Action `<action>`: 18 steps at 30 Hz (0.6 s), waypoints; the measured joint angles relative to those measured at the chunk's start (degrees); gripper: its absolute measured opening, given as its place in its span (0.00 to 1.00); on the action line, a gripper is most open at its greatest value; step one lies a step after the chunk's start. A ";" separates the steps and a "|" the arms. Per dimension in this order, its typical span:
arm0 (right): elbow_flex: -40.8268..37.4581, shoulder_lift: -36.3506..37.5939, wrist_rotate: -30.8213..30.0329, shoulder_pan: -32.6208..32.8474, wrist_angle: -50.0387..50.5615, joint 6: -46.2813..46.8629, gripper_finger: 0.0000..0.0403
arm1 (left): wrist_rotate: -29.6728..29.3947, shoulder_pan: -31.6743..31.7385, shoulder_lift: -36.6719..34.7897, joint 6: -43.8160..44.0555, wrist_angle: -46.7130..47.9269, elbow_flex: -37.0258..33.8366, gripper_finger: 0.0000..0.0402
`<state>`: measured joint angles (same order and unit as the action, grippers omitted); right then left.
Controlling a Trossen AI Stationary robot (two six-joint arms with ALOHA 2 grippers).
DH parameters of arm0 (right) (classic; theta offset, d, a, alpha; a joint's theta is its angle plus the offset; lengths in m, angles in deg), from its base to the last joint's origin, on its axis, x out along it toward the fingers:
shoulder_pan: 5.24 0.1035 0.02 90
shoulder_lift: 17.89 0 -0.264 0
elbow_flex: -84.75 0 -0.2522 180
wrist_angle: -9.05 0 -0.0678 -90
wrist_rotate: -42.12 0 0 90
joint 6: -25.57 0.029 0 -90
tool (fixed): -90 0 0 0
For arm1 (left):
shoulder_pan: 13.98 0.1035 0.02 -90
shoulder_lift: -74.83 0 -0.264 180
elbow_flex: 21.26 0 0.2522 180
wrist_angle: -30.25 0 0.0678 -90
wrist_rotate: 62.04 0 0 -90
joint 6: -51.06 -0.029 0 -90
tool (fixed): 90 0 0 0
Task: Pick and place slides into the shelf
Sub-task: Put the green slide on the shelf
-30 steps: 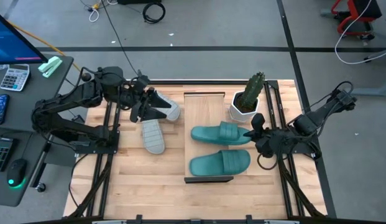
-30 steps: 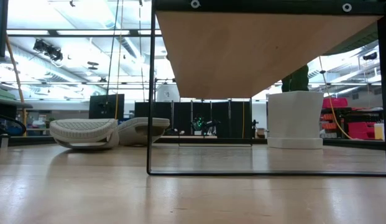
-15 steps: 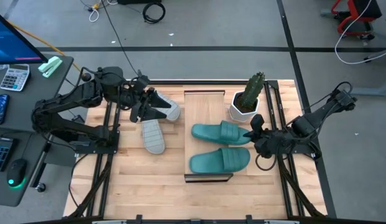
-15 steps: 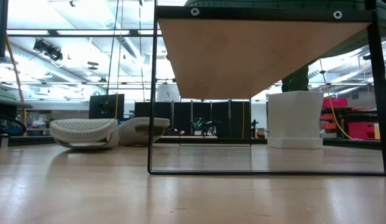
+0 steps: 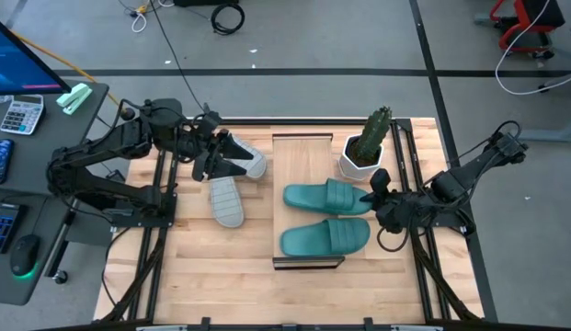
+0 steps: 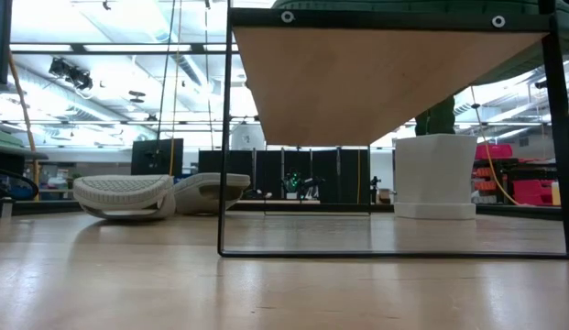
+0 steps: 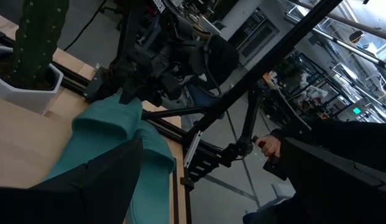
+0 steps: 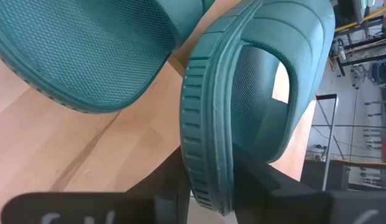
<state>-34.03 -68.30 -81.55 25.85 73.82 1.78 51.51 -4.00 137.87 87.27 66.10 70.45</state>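
Your right end effector point(image 5: 371, 195) is letting go of the far teal slide point(image 5: 327, 197) on the shelf point(image 5: 299, 147). Left end effector point(image 5: 214, 156) sits over a grey slide point(image 5: 244, 158); it's open and empty.

Legible text: none found in any view. The calculator point(image 5: 20, 115) at the upper left of the high view shows keys too small to read. Sandals and shelf carry no readable marks.
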 joint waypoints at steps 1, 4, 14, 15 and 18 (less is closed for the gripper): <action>0.00 0.00 0.00 0.00 0.15 0.00 0.25 | 0.00 0.00 0.00 0.00 0.00 0.00 0.96; 0.00 0.00 0.19 0.00 0.24 0.00 0.25 | 0.00 0.00 0.00 0.00 0.00 0.00 0.96; 0.00 -0.15 2.25 0.02 0.41 -0.04 0.33 | 0.02 0.00 0.00 0.02 0.00 0.00 0.96; 0.00 -0.15 2.27 0.02 0.46 -0.04 0.34 | 0.02 0.00 0.00 0.02 0.00 0.00 0.96; 0.02 -0.15 2.26 0.02 1.15 -0.17 0.37 | 0.02 0.00 0.00 0.02 0.00 0.00 0.96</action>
<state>-34.01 -68.45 -79.29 25.87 74.96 1.61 51.54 -4.00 137.87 87.29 66.10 70.45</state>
